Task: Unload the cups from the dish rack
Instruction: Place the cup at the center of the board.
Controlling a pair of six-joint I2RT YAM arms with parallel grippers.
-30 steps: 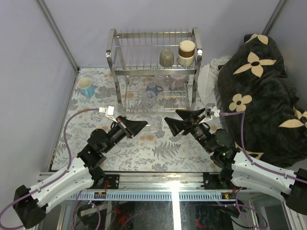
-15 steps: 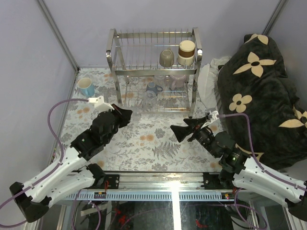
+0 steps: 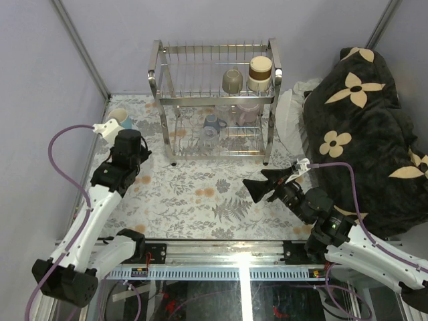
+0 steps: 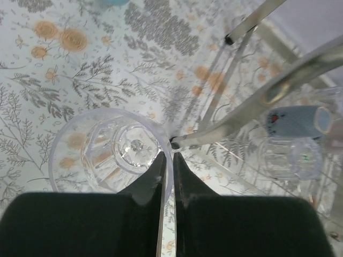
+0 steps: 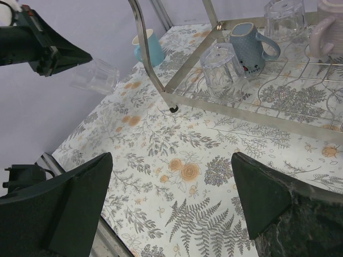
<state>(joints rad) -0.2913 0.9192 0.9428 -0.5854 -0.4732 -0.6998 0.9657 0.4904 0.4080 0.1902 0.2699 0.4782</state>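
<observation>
The dish rack (image 3: 214,100) stands at the back. Its top tier holds an olive-grey mug (image 3: 232,81) and a brown-and-cream cup (image 3: 260,72). On the lower tier are a lilac mug (image 3: 249,110), a grey-blue cup (image 5: 249,45) and clear glasses (image 5: 220,64). A light blue mug (image 3: 119,119) stands on the table, left of the rack. My left gripper (image 4: 167,156) is shut on the rim of a clear glass (image 4: 112,150), held above the cloth by the rack's front left foot (image 4: 174,143). My right gripper (image 5: 171,155) is open and holds nothing, in front of the rack's right end.
A black flowered blanket (image 3: 361,120) fills the right side, with something white (image 3: 291,110) beside the rack. Grey walls close in on the left and at the back. A floral cloth (image 3: 200,200) covers the table.
My left arm has swung left from the middle to beside the light blue mug, now holding a clear glass. My right gripper drew back toward the near right, still open.
</observation>
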